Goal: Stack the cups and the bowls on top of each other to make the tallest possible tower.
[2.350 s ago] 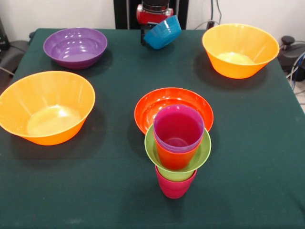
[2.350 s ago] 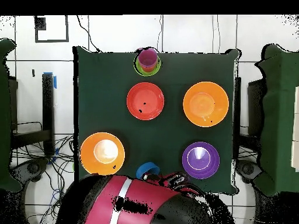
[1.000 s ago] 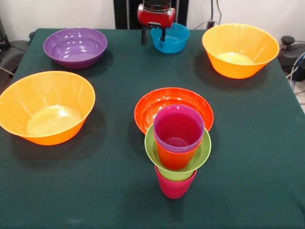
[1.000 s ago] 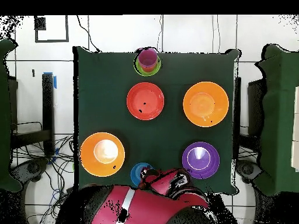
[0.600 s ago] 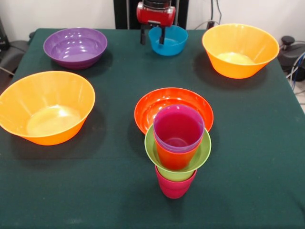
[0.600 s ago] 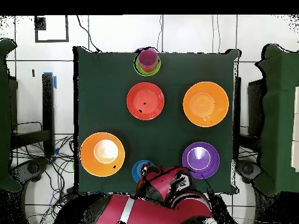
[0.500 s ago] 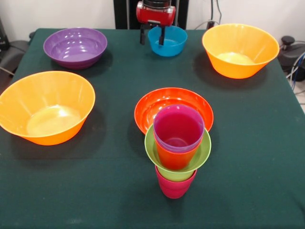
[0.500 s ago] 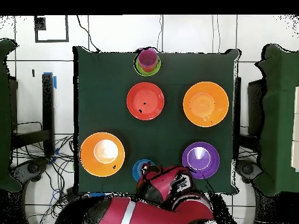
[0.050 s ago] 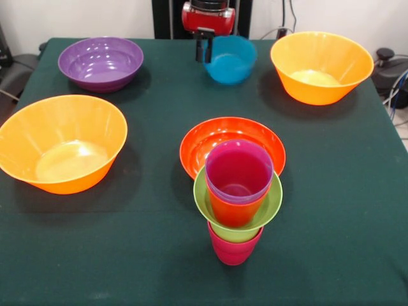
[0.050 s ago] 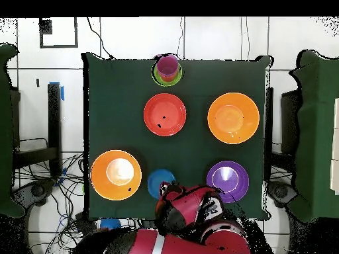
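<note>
Nearest you in the front view stands the tower [image 9: 236, 204]: a crimson cup [image 9: 234, 247] upright on the desk [image 9: 127, 242], the small lime green bowl [image 9: 264, 210] on top of it, the orange-red cup [image 9: 233, 211] in that bowl, and the purple cup [image 9: 239, 171] nested in the orange-red one. Just behind the tower, and partly hidden by it, you have the red-orange bowl [image 9: 210, 137] sitting upright.

Off to the left of that view, a large orange bowl [image 9: 62, 143] rests on the desk, well apart from the tower.

Further back you see the purple bowl [image 9: 101, 62] on the left and the second large orange bowl [image 9: 321, 66] on the right.

Between those two, at the far edge, the gripper [image 9: 205, 46] grasps the small blue bowl [image 9: 231, 59] by its rim on the left side of that view, with the dark fingers [image 9: 203, 44] pinching the wall. The bowl looks tilted, its mouth turned a little toward you. From overhead, the blue bowl shows just beyond the red arm [image 10: 189, 211], between an orange bowl and the purple one.
</note>
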You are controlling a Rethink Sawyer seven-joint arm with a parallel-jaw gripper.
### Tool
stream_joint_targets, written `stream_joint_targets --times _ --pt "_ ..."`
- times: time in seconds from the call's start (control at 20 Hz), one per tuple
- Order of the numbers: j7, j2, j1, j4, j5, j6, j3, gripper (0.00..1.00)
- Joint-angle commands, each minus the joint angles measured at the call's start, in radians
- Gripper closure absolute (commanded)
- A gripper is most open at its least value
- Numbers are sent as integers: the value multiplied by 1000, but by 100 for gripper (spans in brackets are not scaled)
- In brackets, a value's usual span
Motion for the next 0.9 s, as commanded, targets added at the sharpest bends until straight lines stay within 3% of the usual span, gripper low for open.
stream_joint_targets --times 0.05,0.3,0.65,0.7,0.9 --pt "22 15 13 -29 51 109 119 100" --pt "46 36 51 -48 75 86 83 100" --pt "41 47 49 -50 77 70 84 100" --pt "37 46 47 -49 74 67 87 0" --pt "29 43 42 -48 67 70 91 0"
